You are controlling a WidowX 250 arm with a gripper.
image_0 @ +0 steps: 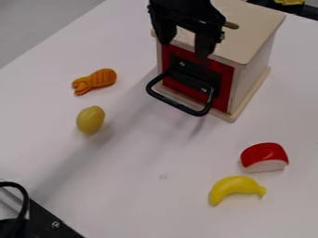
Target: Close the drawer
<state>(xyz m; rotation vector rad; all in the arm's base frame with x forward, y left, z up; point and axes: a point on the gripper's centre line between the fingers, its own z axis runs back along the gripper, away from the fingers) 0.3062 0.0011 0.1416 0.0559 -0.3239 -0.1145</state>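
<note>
The black gripper [185, 42] hangs at the top of the view, over the front top edge of the wooden box [243, 39], its two fingers spread apart with nothing between them. Below it, the red drawer front [223, 76] sits in the box's front face, looking about flush with the frame. A black loop handle [180, 106] juts out from the drawer front toward the lower left, below the fingers. Part of the drawer's upper front is hidden behind the right finger.
On the white table [142, 158] lie an orange toy [95, 81], a yellow-green oval toy [90, 120], a red and white piece [264, 157] and a yellow banana [235, 188]. Black hardware [40, 223] occupies the lower left corner.
</note>
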